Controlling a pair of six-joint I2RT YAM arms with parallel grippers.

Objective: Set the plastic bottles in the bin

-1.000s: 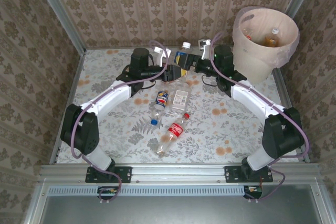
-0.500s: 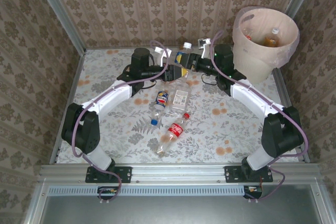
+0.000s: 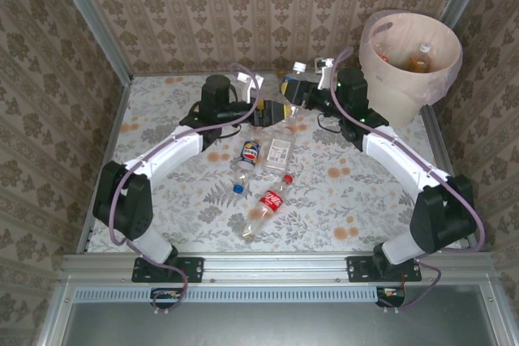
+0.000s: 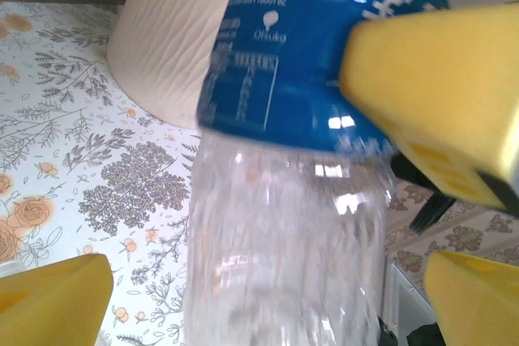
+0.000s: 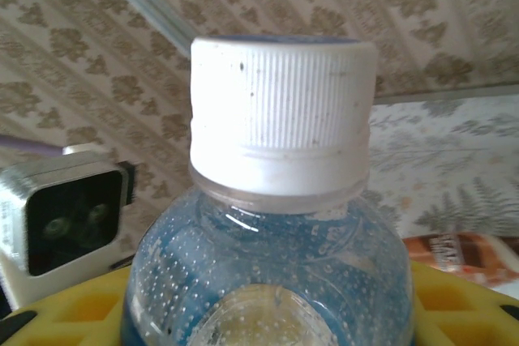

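Holding an orange bottle [image 3: 419, 57], the bin [image 3: 391, 93] stands far-right; right gripper [image 3: 302, 87] clasps blue-labelled bottle [image 4: 276, 62]; left gripper [image 4: 268, 297] gapes.

White "Otsuka" on blue label [image 4: 251, 70] of bottle [image 4: 276, 232]

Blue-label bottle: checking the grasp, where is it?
Top view, far centre-right: blue-label bottle in the jaws of the right gripper, left of the bin.

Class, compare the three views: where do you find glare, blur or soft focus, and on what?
Left wrist: white glints on the blue-labelled clear plastic bottle, its clear body smeared. Right wrist: its white ribbed cap sharp, wallpaper soft. Top external: even light, faint shadows.
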